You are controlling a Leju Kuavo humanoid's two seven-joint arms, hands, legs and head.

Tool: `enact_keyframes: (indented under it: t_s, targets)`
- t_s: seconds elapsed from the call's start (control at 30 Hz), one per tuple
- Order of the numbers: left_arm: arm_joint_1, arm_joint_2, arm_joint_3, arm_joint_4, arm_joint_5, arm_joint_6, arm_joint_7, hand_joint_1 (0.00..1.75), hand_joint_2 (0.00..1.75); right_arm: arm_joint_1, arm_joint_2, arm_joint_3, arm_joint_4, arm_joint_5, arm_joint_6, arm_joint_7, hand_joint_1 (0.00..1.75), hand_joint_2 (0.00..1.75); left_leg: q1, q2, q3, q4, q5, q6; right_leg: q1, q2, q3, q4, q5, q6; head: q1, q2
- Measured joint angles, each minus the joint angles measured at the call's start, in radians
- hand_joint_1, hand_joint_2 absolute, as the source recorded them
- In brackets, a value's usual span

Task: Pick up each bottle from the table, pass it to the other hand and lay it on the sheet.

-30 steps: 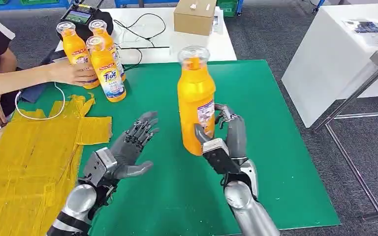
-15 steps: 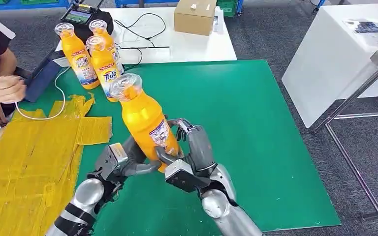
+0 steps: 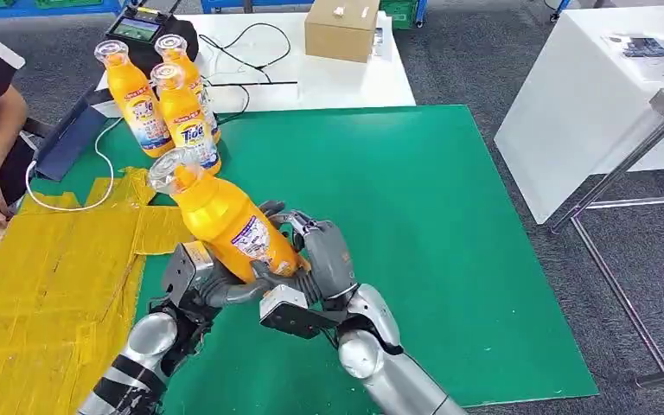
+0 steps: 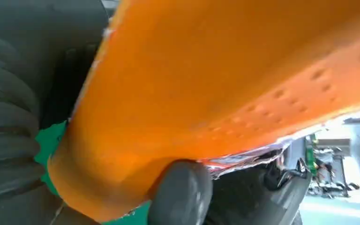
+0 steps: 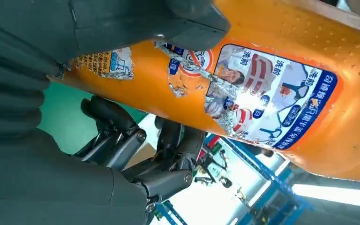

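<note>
Mid-handover above the green surface (image 3: pixel 450 259): right robot hand (image 3: pixel 316 259) clasps the tilted orange bottle (image 3: pixel 225 216) while left robot hand (image 3: pixel 212 281) cups it underneath, cap leaning toward the yellow sheet (image 3: pixel 52 277).

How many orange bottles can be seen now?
4. One bottle is held tilted between both hands; three standing bottles are clustered at the green mat's far left corner.

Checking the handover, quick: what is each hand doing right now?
Left hand: holds the orange bottle from below, thumb across it.
Right hand: also holds the bottle near its base.
</note>
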Motion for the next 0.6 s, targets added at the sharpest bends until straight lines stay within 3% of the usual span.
enact_keyframes:
  t_s: [0.3,0.33,0.37,0.6]
  targets:
    - [0.009,0.000,0.027,0.006,0.015,0.005,0.005,0.00,1.75,-0.014,0.001,0.039,0.061,0.008,0.002,0.009,1.73,1.75,0.000,0.000,0.000,0.000,0.000,0.000,0.000,0.000,-0.001,0.000,0.000,0.000,0.000,0.000]
    - [0.010,0.000,0.028,0.006,0.015,0.005,0.005,1.52,1.75,-0.015,0.001,0.040,0.063,0.008,0.002,0.010,1.71,1.75,0.000,0.000,0.000,0.000,0.000,0.000,0.000,0.000,-0.001,0.000,0.000,0.000,0.000,0.000]
    - [0.011,0.000,0.030,0.006,0.017,0.005,0.006,1.75,1.75,-0.017,0.001,0.041,0.066,0.010,0.002,0.011,1.73,1.75,0.000,0.000,0.000,0.000,0.000,0.000,0.000,0.000,-0.001,0.000,0.000,0.000,0.000,0.000]
    - [0.032,-0.006,0.049,0.006,0.070,0.014,0.015,1.75,1.75,-0.032,0.001,0.059,0.091,0.054,0.000,0.033,1.75,1.75,0.000,0.001,0.000,0.000,0.000,0.000,0.000,0.000,-0.001,0.000,0.000,0.000,0.000,0.000]
